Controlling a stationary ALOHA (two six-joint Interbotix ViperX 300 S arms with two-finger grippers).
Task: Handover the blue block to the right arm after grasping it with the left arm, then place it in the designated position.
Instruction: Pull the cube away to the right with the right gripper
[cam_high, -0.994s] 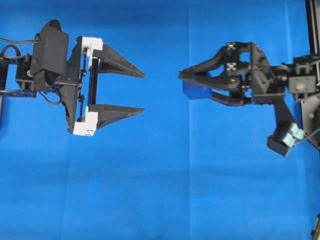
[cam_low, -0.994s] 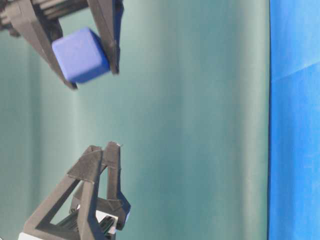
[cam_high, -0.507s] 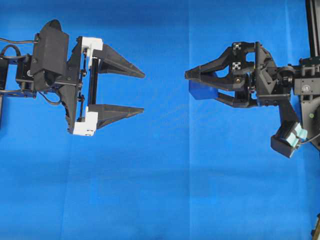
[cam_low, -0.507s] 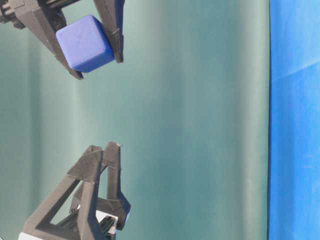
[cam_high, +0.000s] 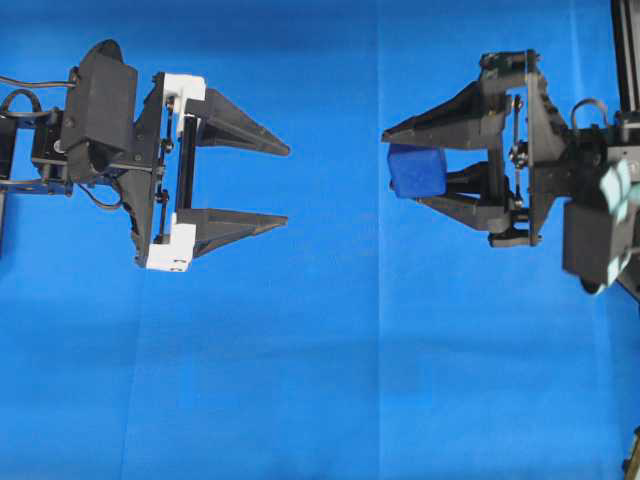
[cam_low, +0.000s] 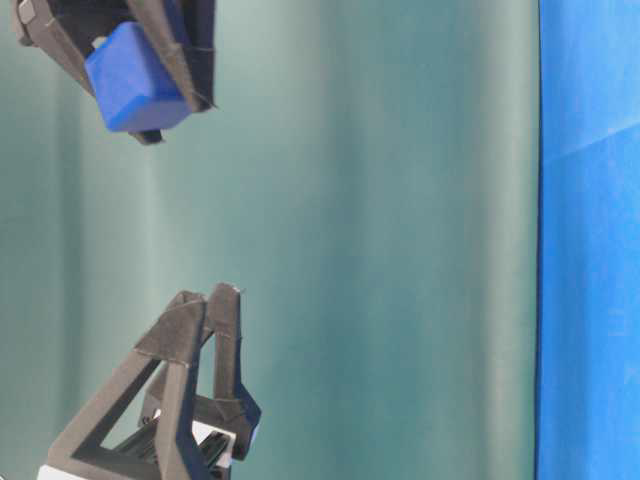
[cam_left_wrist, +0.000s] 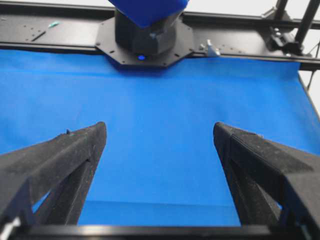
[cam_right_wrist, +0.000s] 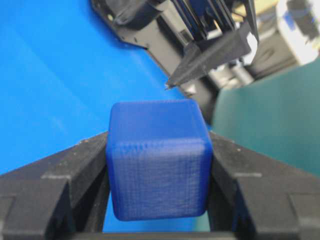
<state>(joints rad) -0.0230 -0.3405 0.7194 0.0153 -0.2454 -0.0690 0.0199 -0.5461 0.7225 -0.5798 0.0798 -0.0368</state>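
The right arm (cam_high: 520, 160) has its jaws clenched on the blue block (cam_high: 415, 171), held in the air above the blue cloth (cam_high: 320, 380). Bare cloth separates it from the left arm (cam_high: 150, 170), whose jaws gape wide, grasping nothing. The right wrist view shows both block faces pinched

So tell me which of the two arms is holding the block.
The right arm, with mint-green trim, pinches the blue block; the white-bracketed left arm is open and empty.
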